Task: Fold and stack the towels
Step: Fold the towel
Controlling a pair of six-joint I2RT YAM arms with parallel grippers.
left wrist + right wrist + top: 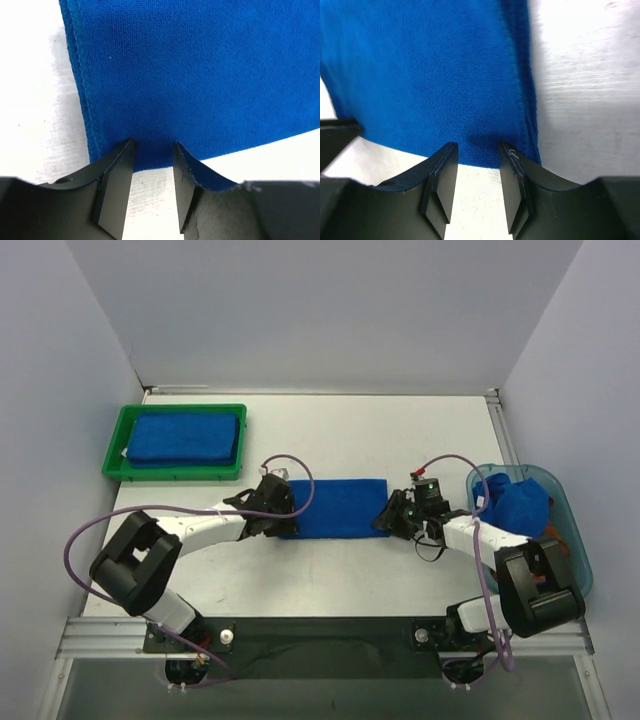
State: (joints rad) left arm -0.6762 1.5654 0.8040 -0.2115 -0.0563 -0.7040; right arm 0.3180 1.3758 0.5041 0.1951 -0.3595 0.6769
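From above, a folded blue towel (335, 507) lies as a long strip mid-table (400, 440). The left gripper (282, 512) sits at its left end and the right gripper (396, 516) at its right end. More blue towels (185, 437) lie folded in the green tray (112, 452) at far left. A crumpled blue towel (515, 502) fills the teal bin (582, 562) at right.

In the left wrist view, the fingers (117, 170) stand a narrow gap apart, tips at the towel's near hem, with nothing clamped.

In the right wrist view, the fingers (442, 172) are likewise slightly parted at the towel's hem beside its stitched end, with nothing held.
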